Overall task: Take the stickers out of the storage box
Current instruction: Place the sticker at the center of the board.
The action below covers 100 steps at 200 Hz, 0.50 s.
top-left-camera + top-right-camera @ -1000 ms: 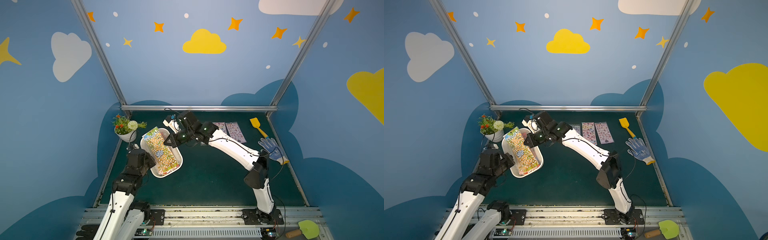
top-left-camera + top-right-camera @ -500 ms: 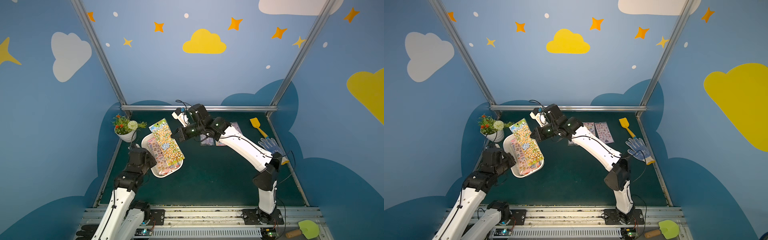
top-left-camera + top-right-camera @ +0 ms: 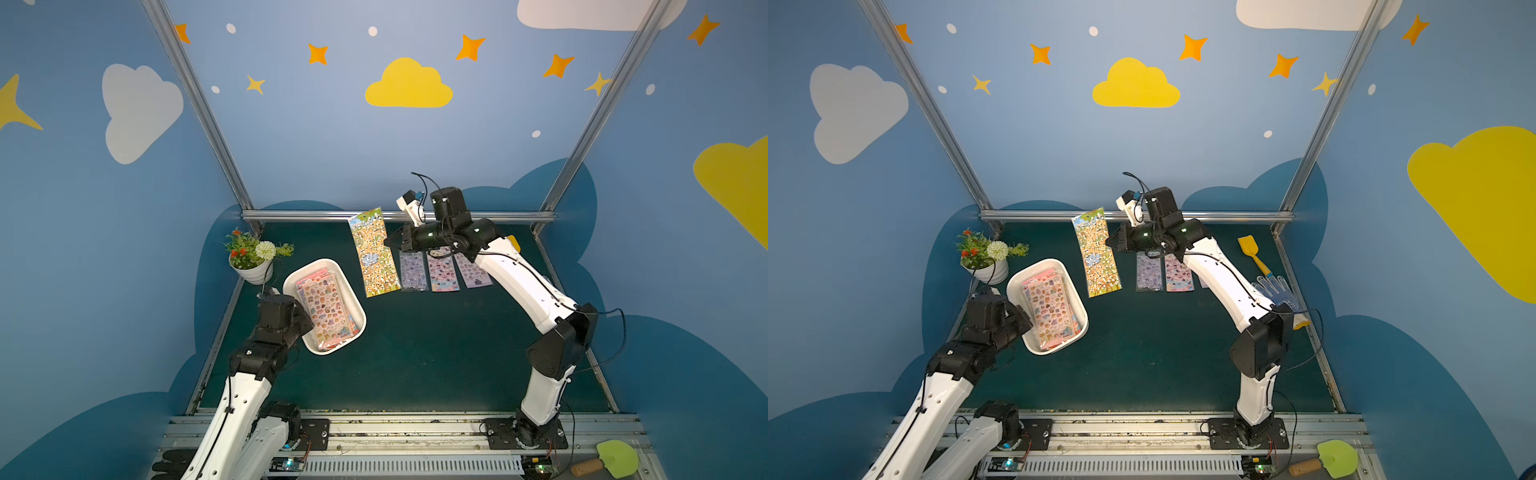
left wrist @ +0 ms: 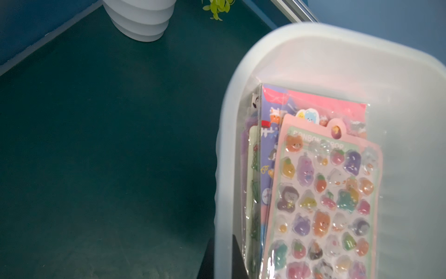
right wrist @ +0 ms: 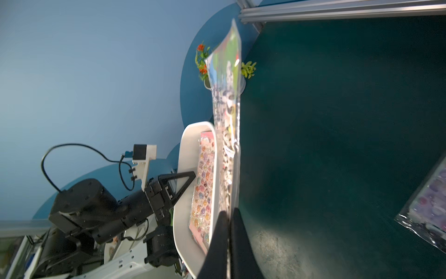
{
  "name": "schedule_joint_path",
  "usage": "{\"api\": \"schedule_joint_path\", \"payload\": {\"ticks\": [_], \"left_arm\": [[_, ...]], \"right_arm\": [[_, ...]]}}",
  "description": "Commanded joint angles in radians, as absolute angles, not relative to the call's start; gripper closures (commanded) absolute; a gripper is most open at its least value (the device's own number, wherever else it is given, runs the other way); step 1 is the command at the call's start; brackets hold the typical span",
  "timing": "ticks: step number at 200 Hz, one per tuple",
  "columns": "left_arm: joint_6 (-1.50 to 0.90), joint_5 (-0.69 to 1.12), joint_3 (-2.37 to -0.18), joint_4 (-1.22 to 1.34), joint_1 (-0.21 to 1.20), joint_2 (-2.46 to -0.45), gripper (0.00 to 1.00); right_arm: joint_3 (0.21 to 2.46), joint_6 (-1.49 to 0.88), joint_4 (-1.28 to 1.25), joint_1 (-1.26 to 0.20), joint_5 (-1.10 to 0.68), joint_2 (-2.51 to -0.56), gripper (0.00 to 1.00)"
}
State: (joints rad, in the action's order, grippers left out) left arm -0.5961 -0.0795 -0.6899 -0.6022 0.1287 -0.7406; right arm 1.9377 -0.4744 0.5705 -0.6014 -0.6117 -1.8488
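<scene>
Two end effectors, and both were clamped on something. The right end effector [image 3: 390, 242] was pinched tight on the long edge of an orange-and-green sticker sheet [image 3: 374, 253], its jaws together with only the film between them. That sheet hung from the fingertips in both top views, with one end up by the rear rail and the other down toward the worktop [image 3: 415, 357]. Its lower end looked to be well clear of the surface. In the right wrist view the sheet showed nearly edge-on, running straight out from between the black fingers [image 5: 219, 232].

Directly beneath that end effector, three sheets [image 3: 442, 270] lay flat on the worktop, side by side in a neat row. They were purple, pink and purple, and just beside the hanging one.

Well apart from it, over on the left arm's side, sat the storage box [image 3: 360, 321]. The left end effector [image 4: 223, 258] was closed on the box's near rim, one dark finger outside the white wall and one inside. Right in front of those fingertips, inside the box, lay the remaining stack of stickers [image 4: 325, 193]. A pink sheet of glossy little animals was on top, with blue and pink edges peeking out beneath. A white flower pot [image 3: 251, 272] stood near the left end effector, beyond the box and clear of it.
</scene>
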Motion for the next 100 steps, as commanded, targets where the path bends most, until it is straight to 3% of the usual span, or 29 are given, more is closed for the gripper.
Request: {"api": "schedule_joint_path", "payload": {"ticks": [1, 40, 100], "left_arm": [[-0.598, -0.079, -0.719, -0.562, 0.124, -0.719, 0.96], [-0.594, -0.075, -0.719, -0.563, 0.125, -0.695, 0.96], [-0.595, -0.074, -0.712, -0.546, 0.124, -0.629, 0.96]], "right_arm": [[1.899, -0.512, 0.503, -0.542, -0.674, -1.817, 1.00], [1.820, -0.570, 0.405, -0.456, -0.719, -1.859, 1.00], [1.821, -0.623, 0.323, -0.448, -0.730, -2.015, 1.00]]}}
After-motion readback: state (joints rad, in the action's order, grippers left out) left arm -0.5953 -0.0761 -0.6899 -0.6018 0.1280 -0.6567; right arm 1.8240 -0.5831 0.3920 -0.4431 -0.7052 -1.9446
